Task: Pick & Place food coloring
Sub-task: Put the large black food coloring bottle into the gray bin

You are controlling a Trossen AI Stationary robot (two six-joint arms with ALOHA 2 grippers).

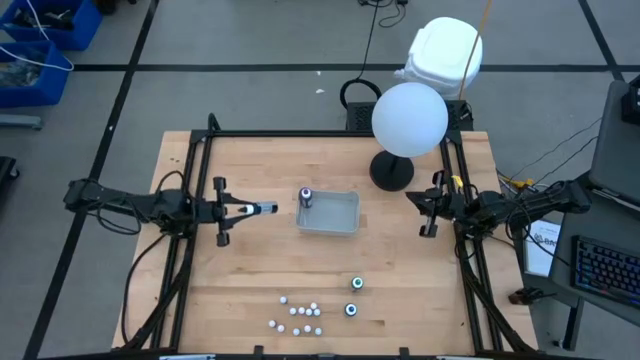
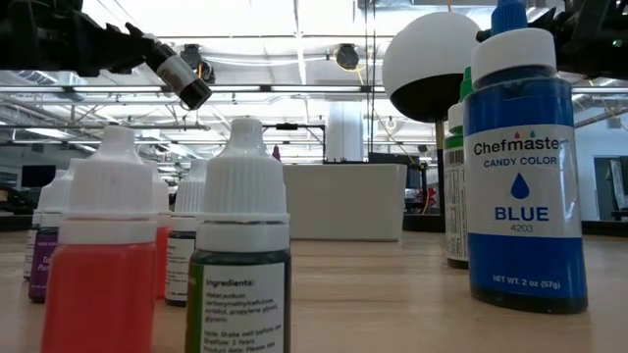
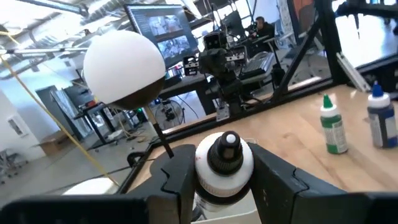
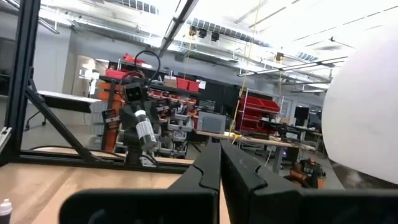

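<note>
1. The left gripper (image 1: 262,209) hangs above the table at nine o'clock of the shallow grey rectangular tray (image 1: 340,222), its fingers closed on a small white-capped food coloring bottle (image 3: 222,163).
2. That bottle slants steeply, base down, long axis along the arm, cap pointing at nine o'clock back toward the gripper.
3. One dark round bottle with a pale top (image 1: 306,196) stands upright in the tray's ten o'clock corner; that much looks done.
4. Left to move: two teal-topped bottles (image 1: 356,285) and the cluster of tiny white-capped dropper bottles (image 1: 300,317) at six o'clock of the tray.
5. The right gripper (image 1: 428,203) waits at three o'clock, fingers pressed together, empty.
</note>
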